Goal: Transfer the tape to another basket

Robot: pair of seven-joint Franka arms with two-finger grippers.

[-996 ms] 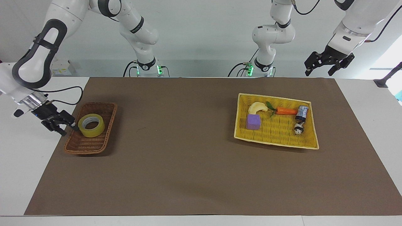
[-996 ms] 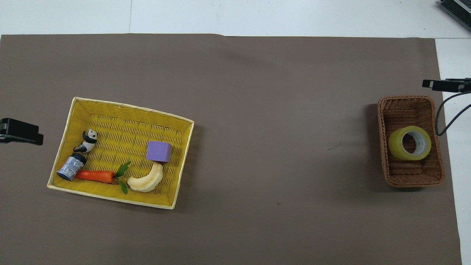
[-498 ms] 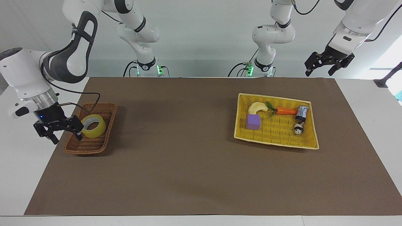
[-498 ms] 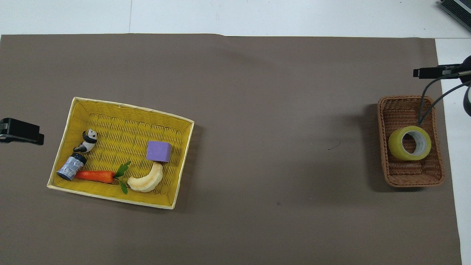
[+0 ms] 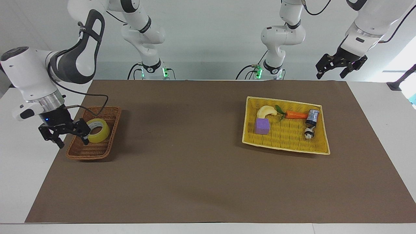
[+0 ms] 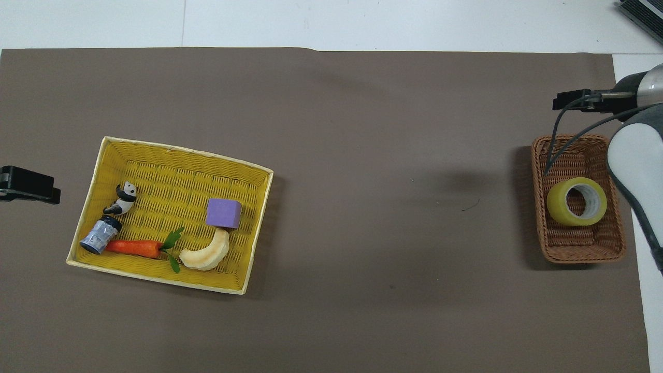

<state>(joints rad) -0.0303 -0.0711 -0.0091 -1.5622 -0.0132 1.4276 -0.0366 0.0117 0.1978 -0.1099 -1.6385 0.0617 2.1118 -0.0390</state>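
Translucent yellow tape, pale core, lies flat in the brown basket at the table's right-arm end; right gripper off to one side of it, fingers apart; left gripper, fingers apart, waits.

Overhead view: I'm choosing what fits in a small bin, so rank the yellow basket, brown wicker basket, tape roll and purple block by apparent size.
1. yellow basket
2. brown wicker basket
3. tape roll
4. purple block, clearly smaller than the tape.

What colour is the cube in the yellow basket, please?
Purple cube; the overhead view shows it best.
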